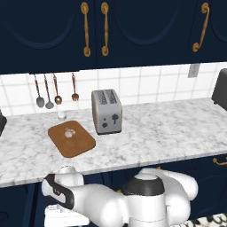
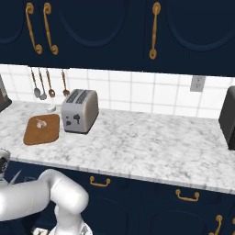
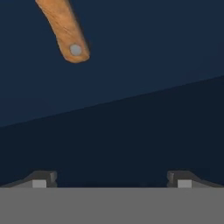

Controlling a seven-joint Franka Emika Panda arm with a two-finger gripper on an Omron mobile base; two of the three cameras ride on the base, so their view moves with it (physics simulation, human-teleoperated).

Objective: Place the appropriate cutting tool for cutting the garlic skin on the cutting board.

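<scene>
I see just the knife's wooden handle (image 3: 64,30) end; top edge cuts off the blade. Fingertips (image 3: 43,179) barely clear the bottom. Garlic (image 1: 68,132) is too small for detail.

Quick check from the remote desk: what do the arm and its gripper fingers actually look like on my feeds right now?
The arm is glossy white with rounded, bulbous links. A black band rings the joint cap in the left base view, and a black curved strip marks the link nearest the counter. In the hand view the gripper has two small dark grey fingertips, each with a pale square pad. No cables or lettering show.
</scene>
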